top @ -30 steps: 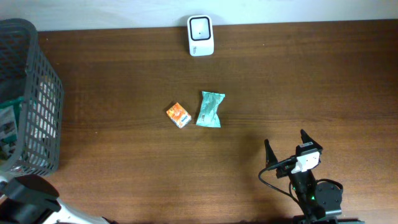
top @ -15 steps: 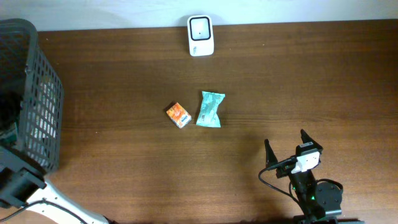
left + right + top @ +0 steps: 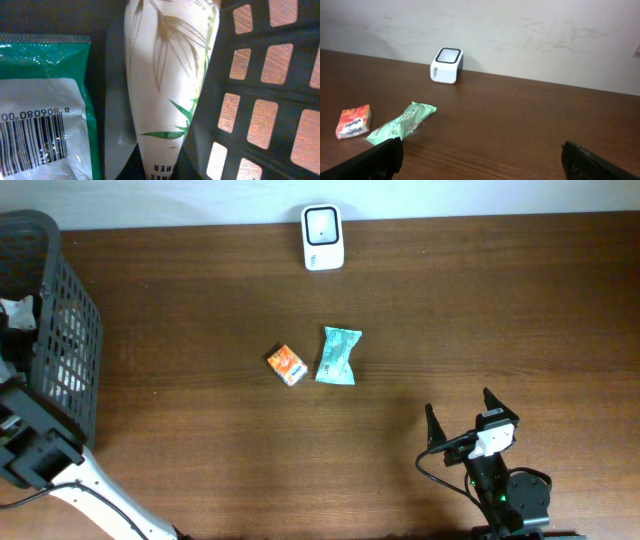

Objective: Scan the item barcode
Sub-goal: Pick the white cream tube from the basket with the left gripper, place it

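Observation:
In the left wrist view my left gripper [image 3: 161,172] is down inside the dark mesh basket [image 3: 62,330]. Its jaws are shut on the near end of a white pack with a green leaf print [image 3: 167,75]. Beside it lies a green pack with a white barcode label [image 3: 40,115]. The white scanner [image 3: 322,237] stands at the table's far edge, also seen in the right wrist view [image 3: 447,65]. My right gripper [image 3: 459,404] rests open at the front right, nothing between its fingers [image 3: 385,157].
An orange pack [image 3: 287,364] and a teal pack [image 3: 338,355] lie side by side mid-table, between the scanner and my right gripper. The basket's mesh wall [image 3: 260,100] is close on the right of the held pack.
My left arm has reached further into the basket and its jaws have closed on the white leaf-print pack. The right arm has not moved.

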You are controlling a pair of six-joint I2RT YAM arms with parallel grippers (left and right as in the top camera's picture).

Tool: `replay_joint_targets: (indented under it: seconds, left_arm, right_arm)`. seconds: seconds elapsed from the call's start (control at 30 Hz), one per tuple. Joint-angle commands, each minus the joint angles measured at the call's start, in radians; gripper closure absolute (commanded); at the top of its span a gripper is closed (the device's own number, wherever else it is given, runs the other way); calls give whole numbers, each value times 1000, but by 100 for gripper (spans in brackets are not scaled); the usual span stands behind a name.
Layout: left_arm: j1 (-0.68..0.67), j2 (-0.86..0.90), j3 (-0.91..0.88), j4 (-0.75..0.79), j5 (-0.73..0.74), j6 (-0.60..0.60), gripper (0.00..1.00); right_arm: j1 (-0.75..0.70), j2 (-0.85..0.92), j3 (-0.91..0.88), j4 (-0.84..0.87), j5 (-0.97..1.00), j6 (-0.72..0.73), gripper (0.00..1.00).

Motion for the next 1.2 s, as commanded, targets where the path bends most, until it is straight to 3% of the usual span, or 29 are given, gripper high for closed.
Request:
replay_joint_targets:
  seconds: [0.0, 0.17, 0.37, 0.53, 0.63, 0.8, 0.93, 1.0, 1.07, 1.17]
  left_arm:
    - [-7, 46, 127, -95, -34, -67, 100]
    - [-57, -39, 410, -261, -38, -178, 100]
    - [-67, -360, 418, -286, -87, -387, 100]
    - [-92, -508, 418, -258, -186, -450, 100]
    - [-106, -555, 418, -243, -153, -470, 100]
    - [-404, -583, 396, -373, -145, -468, 100]
    - [-623, -583, 201, -390, -196, -469, 100]
    - [-710, -583, 9, -330, -195, -473, 100]
    - [-800, -583, -269, -171, -196, -521, 100]
    - [-863, -583, -506, 25, -199, -621, 100]
  right_arm:
    - [6, -6, -8, -2, 6, 8, 2]
    - [6, -6, -8, -2, 6, 8, 2]
    - [6, -6, -8, -2, 6, 8, 2]
    - [6, -6, -8, -2, 6, 8, 2]
    - [6, -6, -8, -2, 6, 8, 2]
    - [6, -6, -8, -2, 6, 8, 2]
    - [6, -6, -8, -2, 6, 8, 2]
    - [6, -6, -8, -2, 6, 8, 2]
    - [6, -6, -8, -2, 6, 8, 2]
    - [6, -6, -8, -2, 6, 8, 2]
